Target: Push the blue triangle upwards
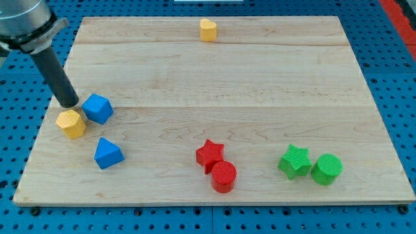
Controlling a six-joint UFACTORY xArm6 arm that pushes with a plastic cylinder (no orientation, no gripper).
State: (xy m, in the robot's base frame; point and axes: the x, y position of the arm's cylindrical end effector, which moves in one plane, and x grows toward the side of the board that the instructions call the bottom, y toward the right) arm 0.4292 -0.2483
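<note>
The blue triangle [108, 154] lies at the board's lower left. Just above it sit a blue cube [98, 108] and a yellow hexagon block [71, 123], close beside each other. My tip [69, 102] rests on the board just above the yellow hexagon and just left of the blue cube, well above and left of the blue triangle. The dark rod slants up to the view's top left corner.
A yellow heart block [208, 30] sits at the top middle. A red star [210, 155] and red cylinder [224, 177] touch at the bottom middle. A green star [294, 161] and green cylinder [326, 169] sit at the lower right. The wooden board [260, 84] ends near the left blocks.
</note>
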